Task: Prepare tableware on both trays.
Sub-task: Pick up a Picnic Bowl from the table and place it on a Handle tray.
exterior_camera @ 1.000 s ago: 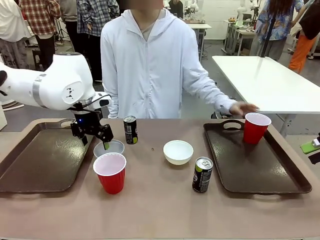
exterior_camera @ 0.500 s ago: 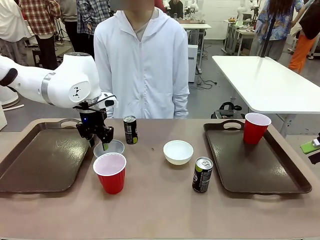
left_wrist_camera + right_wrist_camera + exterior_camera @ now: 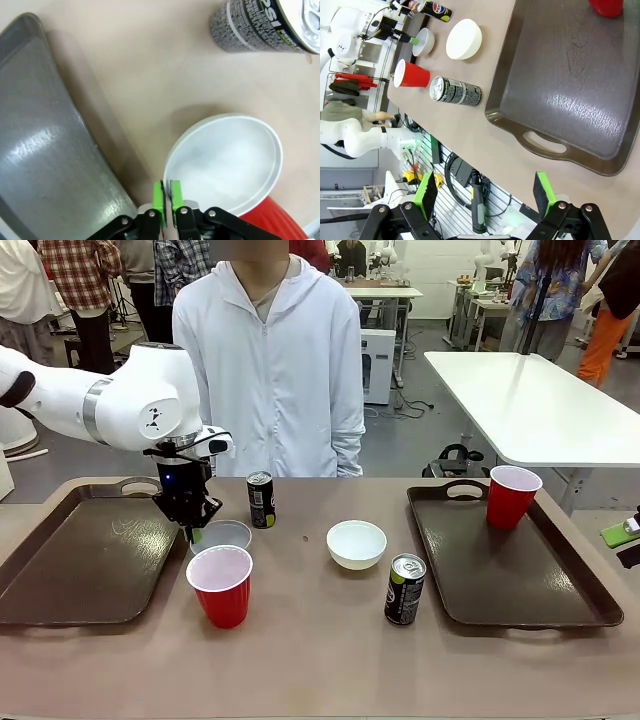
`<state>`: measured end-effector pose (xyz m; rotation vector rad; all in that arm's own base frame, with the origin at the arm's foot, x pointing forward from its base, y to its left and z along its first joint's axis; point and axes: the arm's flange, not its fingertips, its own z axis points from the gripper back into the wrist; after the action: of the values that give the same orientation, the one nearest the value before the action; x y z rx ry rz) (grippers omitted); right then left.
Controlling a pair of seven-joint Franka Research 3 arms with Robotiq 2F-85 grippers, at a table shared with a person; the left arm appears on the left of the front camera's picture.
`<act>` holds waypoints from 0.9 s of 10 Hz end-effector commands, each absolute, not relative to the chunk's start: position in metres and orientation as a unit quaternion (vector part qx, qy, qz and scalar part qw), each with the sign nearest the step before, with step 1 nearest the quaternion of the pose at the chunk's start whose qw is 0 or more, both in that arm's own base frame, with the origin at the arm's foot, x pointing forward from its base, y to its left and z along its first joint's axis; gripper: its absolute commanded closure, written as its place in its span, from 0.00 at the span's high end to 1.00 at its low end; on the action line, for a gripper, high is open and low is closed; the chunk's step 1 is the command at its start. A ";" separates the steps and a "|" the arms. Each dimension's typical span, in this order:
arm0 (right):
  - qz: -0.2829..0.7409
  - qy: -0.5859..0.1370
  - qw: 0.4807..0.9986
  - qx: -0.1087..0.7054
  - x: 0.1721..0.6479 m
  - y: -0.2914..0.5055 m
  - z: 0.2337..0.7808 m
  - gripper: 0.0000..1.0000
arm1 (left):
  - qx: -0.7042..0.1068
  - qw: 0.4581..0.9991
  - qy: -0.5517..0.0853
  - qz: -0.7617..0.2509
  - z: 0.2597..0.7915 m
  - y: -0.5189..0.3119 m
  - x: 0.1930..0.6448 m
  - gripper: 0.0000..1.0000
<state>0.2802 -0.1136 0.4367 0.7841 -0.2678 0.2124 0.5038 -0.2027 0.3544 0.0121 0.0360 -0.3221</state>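
Clamping the white bowl by its rim, left of centre, the left pincer likely needed a slow, level lift.

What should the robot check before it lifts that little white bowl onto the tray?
1. The left gripper is shut on the bowl at its rim: ok.
2. Grip firm enough to lift: cannot tell.
3. Bare room on the left tray: ok.
4. The red cup is clear of the bowl: cannot tell, they stand very close.
5. No hand of the person over the table: ok.
6. The right gripper is open, far from the bowl: ok.
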 end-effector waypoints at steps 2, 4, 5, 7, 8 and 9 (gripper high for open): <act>0.104 -0.130 0.907 0.386 0.281 -0.114 0.436 1.00 | 0.035 0.989 0.008 -0.145 0.362 -0.203 0.506 0.00; 0.104 -0.130 0.907 0.386 0.281 -0.114 0.436 1.00 | 0.030 0.989 0.002 -0.142 0.380 -0.193 0.493 0.00; 0.104 -0.130 0.907 0.386 0.281 -0.114 0.436 1.00 | 0.015 0.990 -0.007 -0.142 0.401 -0.181 0.481 0.00; 0.104 -0.130 0.907 0.386 0.281 -0.114 0.436 1.00 | 0.003 0.990 -0.063 -0.124 0.440 -0.147 0.464 0.00; 0.104 -0.130 0.907 0.386 0.281 -0.114 0.436 1.00 | -0.005 0.993 -0.071 -0.099 0.452 -0.121 0.466 0.00; 0.104 -0.130 0.907 0.386 0.281 -0.114 0.436 1.00 | -0.011 0.996 -0.063 -0.067 0.455 -0.097 0.471 0.00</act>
<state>0.2803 -0.1137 0.4364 0.7844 -0.2667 0.2116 0.4709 -0.1190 0.4640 0.0068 -0.1371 -0.1730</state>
